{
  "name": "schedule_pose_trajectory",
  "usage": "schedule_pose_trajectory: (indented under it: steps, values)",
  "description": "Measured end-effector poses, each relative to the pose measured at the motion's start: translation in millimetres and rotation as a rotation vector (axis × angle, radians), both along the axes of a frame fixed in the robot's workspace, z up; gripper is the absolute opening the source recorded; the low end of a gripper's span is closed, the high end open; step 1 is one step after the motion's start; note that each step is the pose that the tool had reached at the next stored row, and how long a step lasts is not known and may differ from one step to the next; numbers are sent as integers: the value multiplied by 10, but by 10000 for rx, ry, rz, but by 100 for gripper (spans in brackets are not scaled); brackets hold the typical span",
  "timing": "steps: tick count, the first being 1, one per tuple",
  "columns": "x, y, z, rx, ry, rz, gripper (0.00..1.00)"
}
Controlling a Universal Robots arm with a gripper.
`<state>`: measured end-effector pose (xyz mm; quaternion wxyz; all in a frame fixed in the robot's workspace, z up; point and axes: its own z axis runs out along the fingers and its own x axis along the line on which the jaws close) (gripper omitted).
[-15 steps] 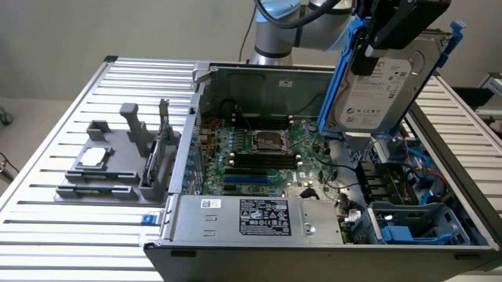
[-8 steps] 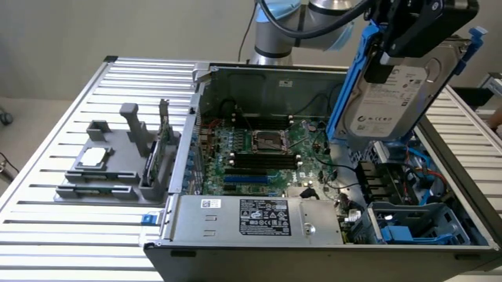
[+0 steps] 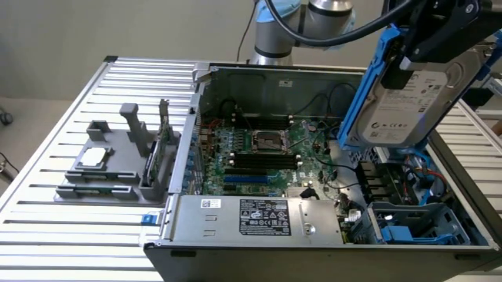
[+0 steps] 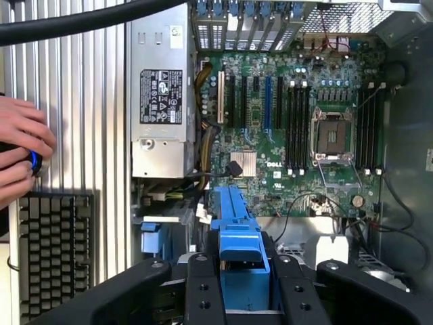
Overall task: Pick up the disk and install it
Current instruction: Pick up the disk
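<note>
Tabletop of ribbed silver aluminium slats [image 3: 47, 235] carries the rest. On it lies an open grey metal computer tower case [image 3: 274, 88], green motherboard [image 3: 267, 153] facing up, with a large grey labelled power supply box [image 3: 259, 220] along its near edge. Above the case, toward the exterior view's right, we see the disk [image 3: 408, 106], a silver-grey hard drive with a white label in a blue plastic carrier, tilted steeply and apart from the bays below. We find the black gripper [image 3: 404, 64] clamped on its upper end, carrier between both fingers [image 4: 203, 291]. At the exterior view's left a grey plastic fixture [image 3: 110, 170] holds a small square silver chip [image 3: 93, 155].
</note>
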<state>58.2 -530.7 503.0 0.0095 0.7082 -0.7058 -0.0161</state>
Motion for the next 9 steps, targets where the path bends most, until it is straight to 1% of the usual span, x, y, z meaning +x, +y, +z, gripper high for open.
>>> schedule_pose_trajectory:
  steps: [4,9]
  values:
    - [37,-82,3,49,-1,0,33]
    - [137,-196,4,52,0,0,33]
